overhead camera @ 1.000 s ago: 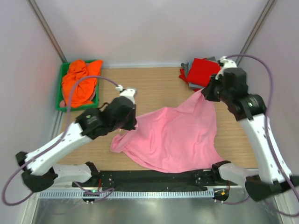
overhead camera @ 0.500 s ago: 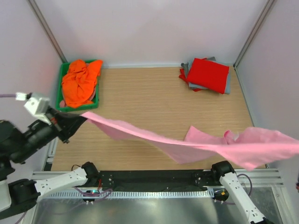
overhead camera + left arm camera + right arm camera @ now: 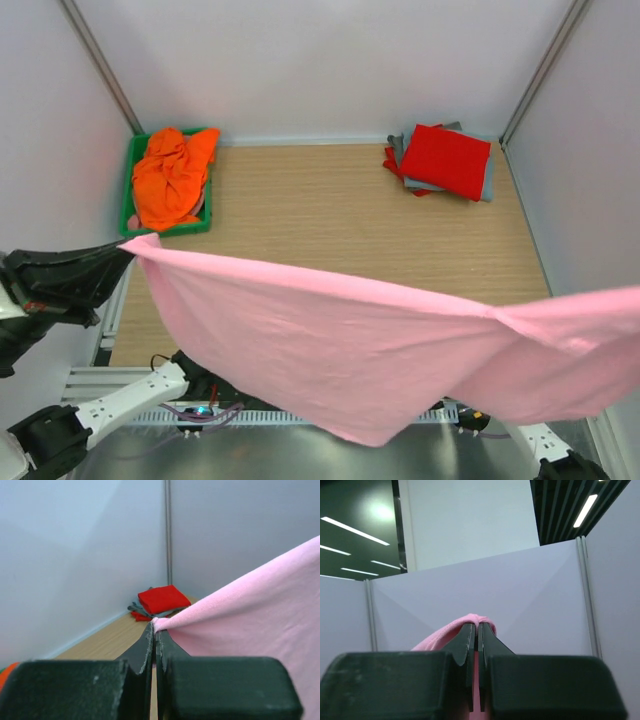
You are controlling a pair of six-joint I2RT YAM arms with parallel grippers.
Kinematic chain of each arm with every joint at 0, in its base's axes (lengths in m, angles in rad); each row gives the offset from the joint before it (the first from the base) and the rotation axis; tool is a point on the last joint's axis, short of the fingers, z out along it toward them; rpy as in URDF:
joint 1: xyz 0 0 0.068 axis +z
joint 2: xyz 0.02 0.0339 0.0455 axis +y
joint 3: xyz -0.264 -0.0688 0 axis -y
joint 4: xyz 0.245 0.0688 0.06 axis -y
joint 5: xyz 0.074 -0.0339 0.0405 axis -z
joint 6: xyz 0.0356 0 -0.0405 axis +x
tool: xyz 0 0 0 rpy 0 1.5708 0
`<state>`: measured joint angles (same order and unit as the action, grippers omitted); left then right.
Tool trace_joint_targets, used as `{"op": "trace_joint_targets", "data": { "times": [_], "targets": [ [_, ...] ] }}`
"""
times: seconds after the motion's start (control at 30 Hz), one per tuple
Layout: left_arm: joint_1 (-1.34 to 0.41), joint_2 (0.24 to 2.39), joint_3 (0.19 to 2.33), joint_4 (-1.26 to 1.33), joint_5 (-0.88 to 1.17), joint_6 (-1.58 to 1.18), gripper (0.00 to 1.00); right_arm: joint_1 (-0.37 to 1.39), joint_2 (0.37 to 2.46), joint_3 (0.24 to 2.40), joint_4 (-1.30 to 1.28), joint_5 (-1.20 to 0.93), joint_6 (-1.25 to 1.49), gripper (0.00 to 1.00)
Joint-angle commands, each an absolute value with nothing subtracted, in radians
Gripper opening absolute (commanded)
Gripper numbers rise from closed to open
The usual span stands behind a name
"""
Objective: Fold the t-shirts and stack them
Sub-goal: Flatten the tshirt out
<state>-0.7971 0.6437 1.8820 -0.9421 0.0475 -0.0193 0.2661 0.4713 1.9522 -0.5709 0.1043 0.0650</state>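
Stretching the light pink t-shirt [image 3: 330, 350] out in the air is judged to be the step in hand. It is hung as a broad sheet above the near side of the table [image 3: 330, 220], from 9 o'clock across to 4 o'clock in the top view. One corner is pinched in the closed left gripper [image 3: 154, 626] at 9 o'clock. Another bunch of its cloth is clamped between the closed jaws of the right gripper [image 3: 476, 626], which is seen only in its own wrist view.

For a good result, both pinches should be held firm and the tension made even. The sagging lower edge should be laid on the wood first, then the rest lowered flat. A crease or a slipped corner is the likely fault.

At 10 o'clock a green bin [image 3: 210, 200] is filled with a crumpled orange t-shirt [image 3: 170, 180]. At 1 o'clock a folded red t-shirt [image 3: 447, 160] is stacked on grey ones [image 3: 485, 190], well apart from the pink cloth.
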Motion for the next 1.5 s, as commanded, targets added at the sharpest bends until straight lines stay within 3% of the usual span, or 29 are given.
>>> {"op": "trace_joint_targets", "data": {
  "times": [0.0,0.27,0.4,0.5,0.53,0.57,0.6,0.63,0.67,0.7,0.73,0.97,1.27,1.47],
  "targets": [
    [-0.792,0.722,1.838,-0.818,0.022,0.092,0.00,0.267,0.682,1.957,-0.494,0.198,-0.023,0.01],
    [-0.740,1.017,1.637,-0.723,-0.344,0.213,0.00,0.276,1.307,2.014,-0.687,0.320,-0.003,0.01],
    [-0.367,1.256,1.441,-0.657,0.042,0.031,0.00,0.276,1.633,1.947,-0.762,0.321,0.090,0.01],
    [-0.187,1.476,1.446,-0.672,0.078,-0.047,0.05,0.275,1.889,1.972,-0.773,0.261,0.126,0.06],
    [-0.166,1.672,1.509,-0.734,0.060,-0.073,0.13,0.273,1.969,2.084,-0.808,0.252,0.138,0.62],
    [-0.154,1.749,1.584,-0.871,0.025,-0.099,0.24,0.275,2.035,2.168,-0.860,0.250,0.141,0.81],
    [-0.152,1.805,1.688,-0.915,0.008,-0.115,0.47,0.275,2.095,2.263,-0.991,0.285,0.147,0.91],
    [-0.155,1.834,1.709,-0.932,0.014,-0.123,0.59,0.275,2.167,2.393,-1.030,0.296,0.153,0.99],
    [-0.169,1.818,1.715,-0.917,0.020,-0.127,0.68,0.275,2.168,2.417,-1.049,0.301,0.158,1.00],
    [-0.179,1.784,1.700,-0.904,0.017,-0.132,0.96,0.275,2.146,2.413,-1.033,0.302,0.160,1.00],
    [-0.190,1.719,1.688,-0.887,0.012,-0.140,1.00,0.275,2.075,2.343,-1.002,0.311,0.161,1.00],
    [-0.293,1.504,1.589,-0.884,-0.031,-0.224,1.00,0.273,1.748,1.985,-0.868,0.227,0.205,1.00],
    [-0.317,1.232,1.055,-0.715,0.109,-0.463,0.98,0.275,1.353,1.442,-0.768,0.077,0.298,1.00],
    [-0.403,0.956,0.901,-0.799,0.112,-0.567,0.96,0.276,1.034,1.142,-0.801,0.094,0.405,1.00]
  ]
}}
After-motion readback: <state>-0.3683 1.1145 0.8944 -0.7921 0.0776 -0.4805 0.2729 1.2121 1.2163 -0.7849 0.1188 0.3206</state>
